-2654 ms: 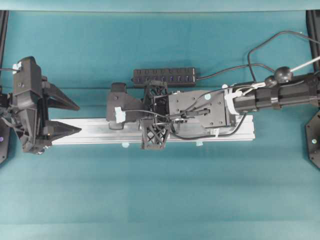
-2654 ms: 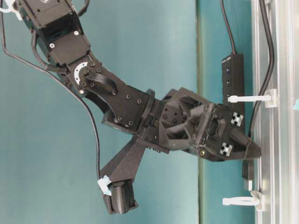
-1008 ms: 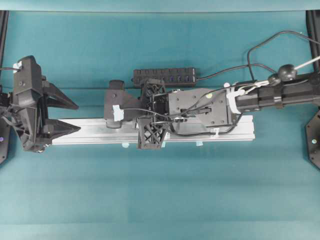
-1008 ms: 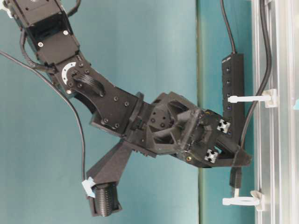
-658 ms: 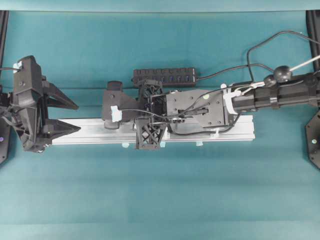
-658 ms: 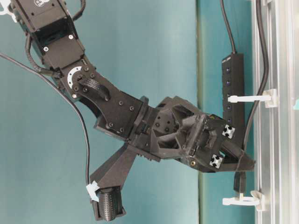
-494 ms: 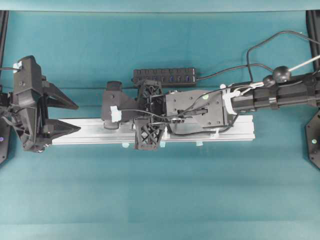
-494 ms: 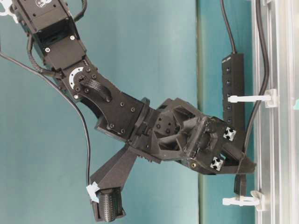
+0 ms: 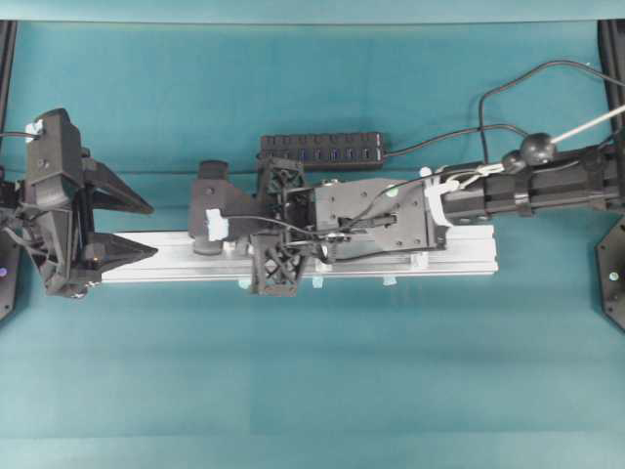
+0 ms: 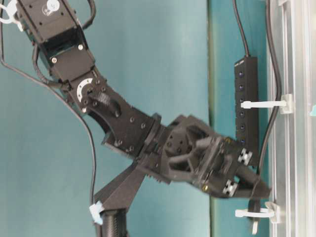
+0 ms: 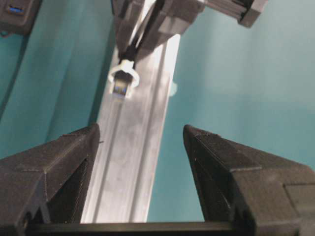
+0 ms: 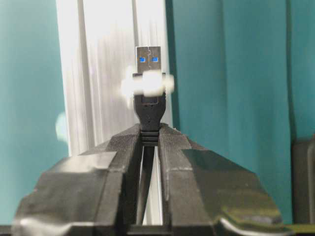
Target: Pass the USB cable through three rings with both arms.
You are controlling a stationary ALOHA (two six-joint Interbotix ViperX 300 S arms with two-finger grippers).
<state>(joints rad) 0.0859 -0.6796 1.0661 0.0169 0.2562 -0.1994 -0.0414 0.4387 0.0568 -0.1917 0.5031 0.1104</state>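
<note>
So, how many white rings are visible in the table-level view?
2. One ring stands on the rail beside the hub; the other ring is near the bottom edge, with the USB plug poking through it. A third may be out of frame.

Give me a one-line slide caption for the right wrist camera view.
Right gripper shut on the USB cable, its plug poking through a white ring over the rail.

From overhead the right arm (image 9: 391, 210) hides the rings on the rail (image 9: 176, 269), and in the right wrist view the ring (image 12: 147, 83) around the plug (image 12: 148, 61) is blurred.
</note>
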